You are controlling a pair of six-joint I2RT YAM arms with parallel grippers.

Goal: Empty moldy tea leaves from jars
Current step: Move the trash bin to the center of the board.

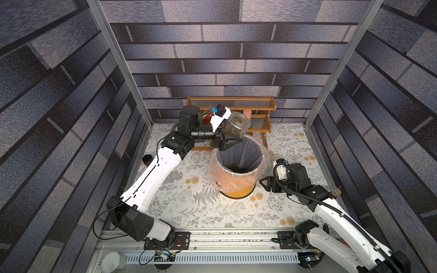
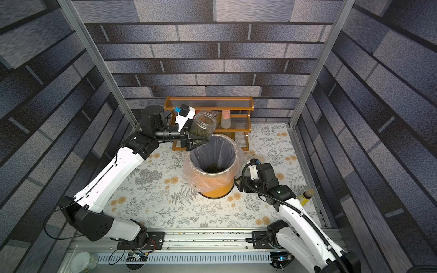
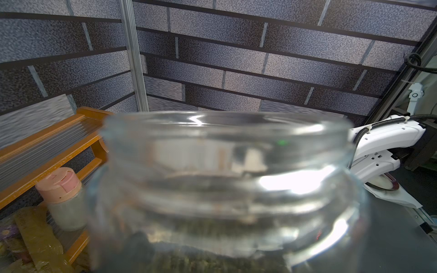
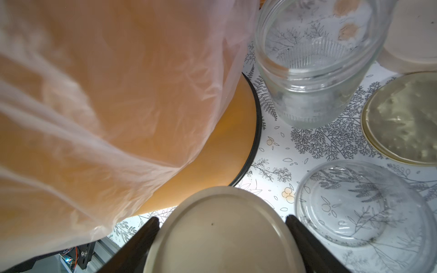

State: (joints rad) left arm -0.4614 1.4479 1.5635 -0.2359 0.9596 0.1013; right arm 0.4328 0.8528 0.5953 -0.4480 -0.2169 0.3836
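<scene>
Tea leaves (image 1: 230,132) sit in the base end of the held jar (image 1: 237,123). It has no lid and is tilted, mouth raised toward the far right, above the far-left rim of the orange bin (image 1: 238,190). The left gripper (image 1: 230,138) has its jaws clamped on the jar's lower body. A leaf pile (image 1: 237,168) lies at the bottom of the bin, inside the clear liner (image 1: 218,182).

The right gripper (image 4: 222,236) is low on the surface (image 1: 189,212), just right of the bin wall, with its jaws closed on the edges of a cream lid (image 4: 222,227). The surface is open near and left of the bin, between the arms. Space is tight on the far side, where the held jar is close to the wooden rack (image 1: 260,105).

Only the right wrist view shows the cluster beside the bin: an empty jar (image 4: 314,71), a second clear jar (image 4: 361,205) and a loose lid (image 4: 402,118). In both top views the bin and arm hide most of these. The left wrist view shows the open mouth up close and blurred, and a pink-capped shaker (image 3: 63,196) on the rack behind it.
</scene>
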